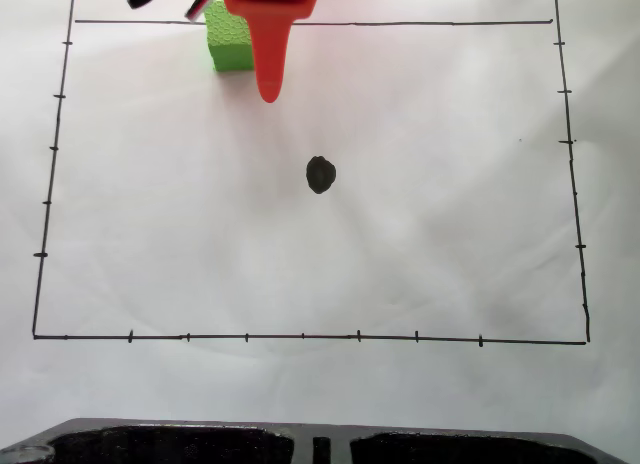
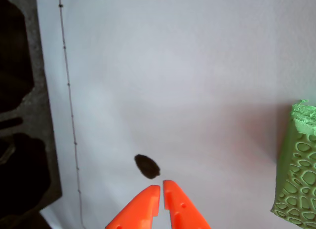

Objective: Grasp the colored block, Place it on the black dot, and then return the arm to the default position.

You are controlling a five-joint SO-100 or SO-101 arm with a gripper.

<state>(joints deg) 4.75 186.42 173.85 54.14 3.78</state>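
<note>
The hand [image 2: 161, 185] is seen in the wrist view with its two orange fingers brought nearly together, only a thin slit between the tips, and nothing is held between them. In the fixed view the arm [image 1: 270, 34] enters from the top edge, its tapered finger pointing down just beside the block [image 1: 228, 39], which sits on the white desk [image 1: 440, 234] at the top line of the drawn rectangle [image 1: 40, 234], partly hidden behind the finger. In the wrist view the block [image 2: 296, 165] lies at the right edge, well apart from the fingertips, while the dot [image 2: 147, 166] lies near them. The dot [image 1: 320, 174] is seen bare near the middle of the rectangle, so the block is judged not yet grasped. Several failures can be foreseen. With the fingers this narrow, the block cannot be straddled; if the hand is lowered as it stands, the block is likely to be pushed aside or toppled rather than gripped. The foam-like surface may be compressed and slip if caught only at a corner. The block is wider than the dot, so an off-centre release may go unnoticed. A dark foam tray [image 1: 300, 444] is seen at the desk's near edge.
</note>
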